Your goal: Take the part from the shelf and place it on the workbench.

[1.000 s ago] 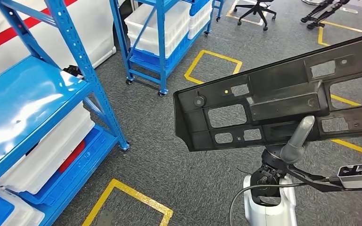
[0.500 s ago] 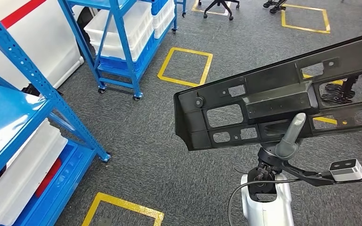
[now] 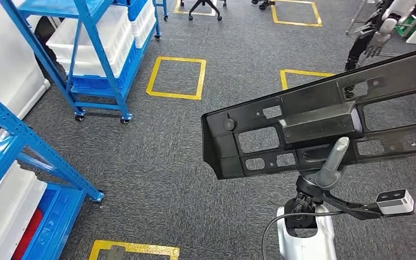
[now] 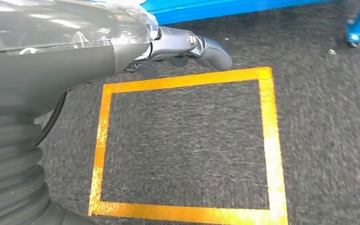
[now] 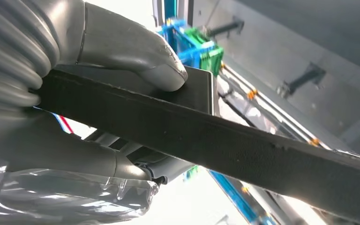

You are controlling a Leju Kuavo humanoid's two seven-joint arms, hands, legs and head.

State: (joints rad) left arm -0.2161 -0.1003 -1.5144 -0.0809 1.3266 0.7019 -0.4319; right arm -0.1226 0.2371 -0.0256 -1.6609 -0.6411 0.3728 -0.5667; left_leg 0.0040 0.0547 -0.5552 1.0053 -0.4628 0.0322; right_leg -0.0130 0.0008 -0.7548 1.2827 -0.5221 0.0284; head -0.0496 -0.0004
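Note:
The part (image 3: 314, 124) is a long black plastic panel with several cut-outs, held up in front of me over the grey carpet and running off the right edge of the head view. My right hand (image 3: 333, 162) grips it from below, with the grey thumb lying up against its inner face. In the right wrist view the thumb (image 5: 122, 47) presses on one side of the part's dark edge (image 5: 243, 145) and the fingers wrap the other side. My left hand (image 4: 183, 44) hangs above the floor, holding nothing, its fingers loosely extended.
A blue shelf (image 3: 27, 141) with white bins (image 3: 5, 216) stands at the left edge. A wheeled blue rack (image 3: 95, 49) with white crates is farther back. Yellow tape squares (image 3: 176, 77) mark the carpet. Another robot (image 3: 379, 32) stands at the far right.
The whole view has swung: the blue shelf slid away to the left and new floor and another robot came in at the right. The part stays in my right hand.

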